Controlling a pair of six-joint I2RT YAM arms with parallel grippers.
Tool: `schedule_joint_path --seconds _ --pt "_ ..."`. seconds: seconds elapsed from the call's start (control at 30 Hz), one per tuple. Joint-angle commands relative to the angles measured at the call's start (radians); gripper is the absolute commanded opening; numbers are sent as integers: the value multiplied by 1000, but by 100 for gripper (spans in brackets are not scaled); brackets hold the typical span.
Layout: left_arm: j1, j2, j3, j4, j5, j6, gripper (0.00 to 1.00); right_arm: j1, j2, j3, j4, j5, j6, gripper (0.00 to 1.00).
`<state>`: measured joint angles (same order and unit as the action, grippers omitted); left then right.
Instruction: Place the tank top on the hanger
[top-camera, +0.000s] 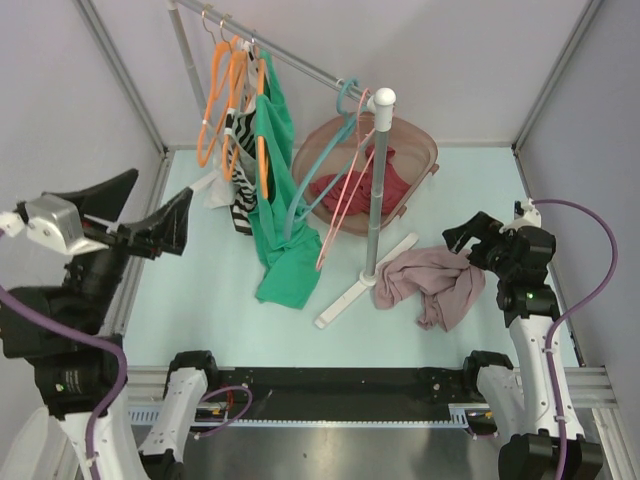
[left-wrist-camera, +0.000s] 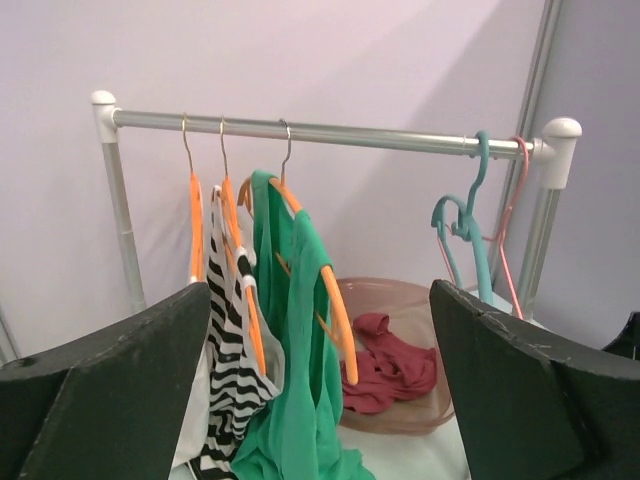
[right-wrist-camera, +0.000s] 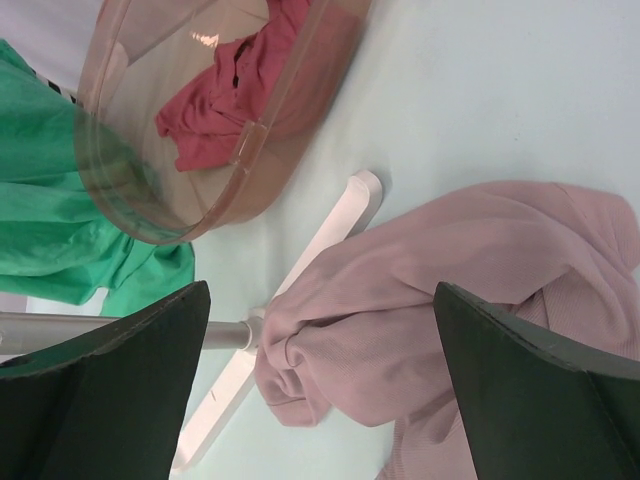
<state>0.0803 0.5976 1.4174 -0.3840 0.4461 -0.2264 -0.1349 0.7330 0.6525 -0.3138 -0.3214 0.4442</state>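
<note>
Mauve-pink fabric: tank top (top-camera: 432, 278) lies crumpled in a heap on the worktop (top-camera: 200, 300), right of centre, touching the white rack foot (top-camera: 365, 285). It is not spread out and the neck label can't be seen.
Hanger: light-pink hanger (top-camera: 340, 205) is hooked at the right end of the rail (top-camera: 300, 62), just beside the teal hanger (top-camera: 347, 100). It is bare.
Why placed so: the hanger is parked on the rail, off the worktop and facing the arms. The top is loose and bunched, so it likely needs lifting and opening before threading.
Right pincer (top-camera: 462, 232): released, jaws wide, nothing between them. It sits above and just right of the heap, tilted down at it.
Top vs right pincer: in the wrist view the mauve folds show in the gap between the two fingers, lower down. No contact is visible, so it reads as apart.
Left pincer (top-camera: 162, 182): released, wide and empty. It is raised at far left facing the rail, well apart from the top.
Left wrist view: the pink hanger sits toward the right finger, with the green garment (top-camera: 285, 230) mid-gap.
Clutter: the green garment and striped garment (top-camera: 240, 195) hang on the orange hangers (top-camera: 215, 100). The dark red garment (top-camera: 395, 185) sits in the tub (top-camera: 420, 140). None are task items.
Step (guess): left arm is lining up for the first grab, and the task has barely started.
Risk (guess): the bunched cloth may get pinched in several layers, and the rack foot sits close to the heap.
</note>
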Motion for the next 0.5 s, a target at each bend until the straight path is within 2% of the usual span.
schedule_joint_path --seconds 0.0,0.17,0.27,0.3,0.37,0.4,0.47 --pt "-7 157 96 -32 39 -44 95 1 -6 6 47 -24 5 100" --pt "-68 290 218 -30 4 -21 95 1 -14 12 35 -24 4 100" --pt "-212 355 255 -45 -119 27 95 1 -15 10 32 -18 2 100" --pt "-302 376 265 -71 -204 65 95 1 -15 10 28 -18 1 100" --pt "-391 419 294 -92 -282 110 95 1 -14 13 25 -16 -2 100" --pt "-477 426 296 -96 -320 120 95 1 -14 10 24 -10 -7 100" --pt "-560 435 295 -96 -438 148 95 1 -12 9 16 -1 -15 100"
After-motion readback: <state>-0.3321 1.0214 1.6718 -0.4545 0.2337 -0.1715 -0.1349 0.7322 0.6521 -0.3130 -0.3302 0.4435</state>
